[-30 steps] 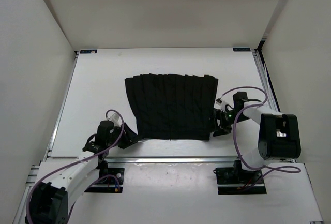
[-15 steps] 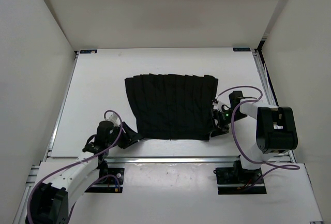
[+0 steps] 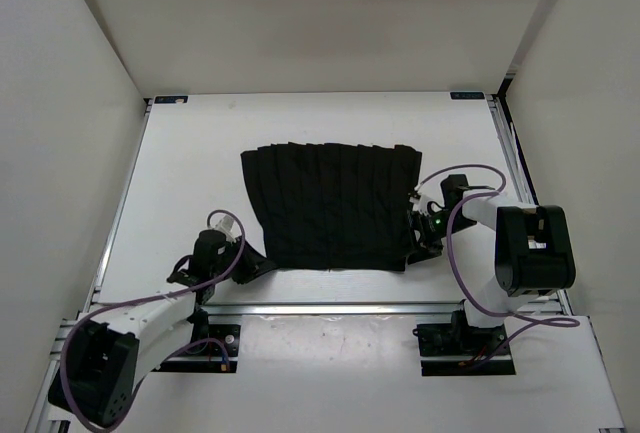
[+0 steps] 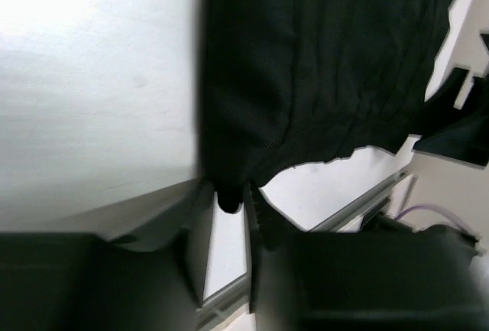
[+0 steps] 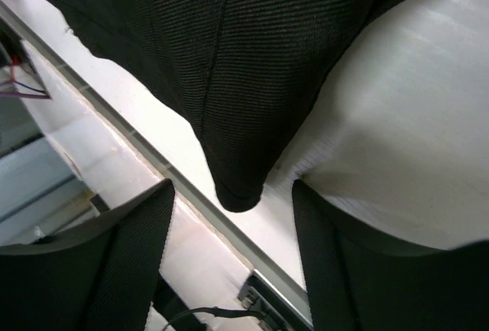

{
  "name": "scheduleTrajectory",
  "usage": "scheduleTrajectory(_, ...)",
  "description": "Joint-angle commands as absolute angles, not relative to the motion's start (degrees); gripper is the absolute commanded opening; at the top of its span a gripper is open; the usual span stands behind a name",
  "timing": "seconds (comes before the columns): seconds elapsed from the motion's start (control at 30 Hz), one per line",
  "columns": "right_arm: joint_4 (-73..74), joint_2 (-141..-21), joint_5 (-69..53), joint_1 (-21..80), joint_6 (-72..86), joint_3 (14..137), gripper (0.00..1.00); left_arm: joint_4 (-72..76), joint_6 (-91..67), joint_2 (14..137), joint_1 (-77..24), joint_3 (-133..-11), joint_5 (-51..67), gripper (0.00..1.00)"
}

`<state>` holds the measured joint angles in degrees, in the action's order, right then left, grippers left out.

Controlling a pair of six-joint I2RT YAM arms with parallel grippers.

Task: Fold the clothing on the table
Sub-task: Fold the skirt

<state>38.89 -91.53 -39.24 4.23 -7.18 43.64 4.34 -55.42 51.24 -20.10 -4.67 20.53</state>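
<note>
With the clothing (image 3: 335, 208) spread flat at the middle of the table (image 3: 190, 173), both arms sit low at its near edge. The garment is black, with ridges running from its far edge to its near edge. Its outline is roughly rectangular, slightly wider at the far side.

Left gripper (image 3: 260, 265): located at the near left corner of the clothing. In the left wrist view the jaws stand narrow, with one finger (image 4: 195, 232) on each side of the corner tip, which lies between them. Whether the pads press the fabric cannot be determined.

Right gripper (image 3: 413, 241): located at the near right corner of the clothing. In the right wrist view the jaws stand wide. The corner tip lies between the fingers (image 5: 134, 262) and touches neither. Nothing is held.

The metal rail (image 3: 330, 306) at the near edge of the table runs close to both corners. A purple cable (image 3: 455, 243) loops along the right arm.
</note>
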Motion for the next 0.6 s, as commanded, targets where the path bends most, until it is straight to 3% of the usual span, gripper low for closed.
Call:
scheduleTrajectory(0.0, 37.18, -92.37, -36.13, 5.27, -9.66, 44.82, 0.65, 1.5, -53.79, 52.91, -20.74, -4.92, 18.28, 0.25)
scheduleTrajectory(0.13, 36.12, -92.2, -33.4, 7.82, -10.02, 45.79, 0.54, 2.46, -54.14, 52.65, -20.22, -4.04, 19.07, 0.16)
scheduleTrajectory(0.17, 36.21, -92.28, -33.31, 8.0, -10.19, 46.05, 0.49, 2.46, -53.79, 53.08, -20.56, -4.22, 19.42, 0.09)
scheduleTrajectory(0.23, 35.6, -92.37, -33.31, 8.35, -9.76, 46.32, 0.29, 1.58, -53.44, 53.0, -20.65, -4.57, 19.34, 0.01)
scheduleTrajectory(0.27, 35.77, -92.2, -33.14, 8.26, -9.58, 46.41, 0.24, 1.06, -52.74, 53.0, -20.74, -4.92, 19.51, 0.0)
scheduleTrajectory(0.33, 35.42, -91.85, -33.31, 7.74, -9.23, 46.24, 0.01, 0.0, -51.77, 52.21, -20.48, -6.58, 18.72, 0.0)
scheduleTrajectory(0.57, 40.42, -88.87, -37.53, 3.26, -11.24, 48.43, 0.0, -10.7, -47.82, 47.2, -18.72, -13.61, 19.07, 0.0)
